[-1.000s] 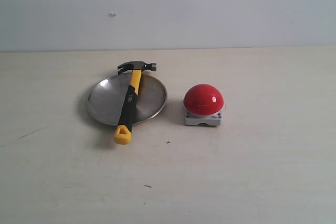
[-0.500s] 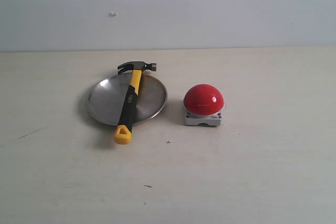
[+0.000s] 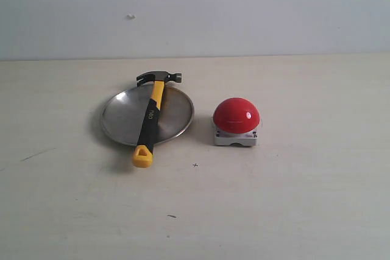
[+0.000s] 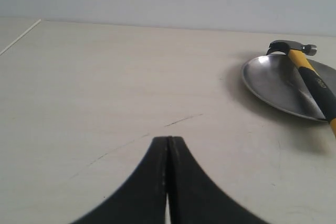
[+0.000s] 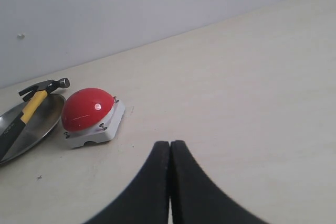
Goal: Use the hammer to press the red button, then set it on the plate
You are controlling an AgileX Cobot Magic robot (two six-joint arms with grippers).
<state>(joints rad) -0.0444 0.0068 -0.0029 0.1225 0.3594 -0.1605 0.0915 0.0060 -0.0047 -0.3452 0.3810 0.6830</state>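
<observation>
Claw hammer (image 3: 150,117), dark metal head, yellow-and-black handle: white lettering on the black grip, too small to read. It lies across the round shallow plate of brushed silver metal (image 3: 122,117), head past the far rim, yellow butt past the near rim. Glossy red dome button on a square grey-white base (image 3: 236,115) stands just beside the plate, apart from it. Pale matte tabletop (image 3: 292,199) carries faint dark scratches. Left gripper (image 4: 168,141) and right gripper (image 5: 170,144): black fingers pressed together, empty, both well clear of the items.
</observation>
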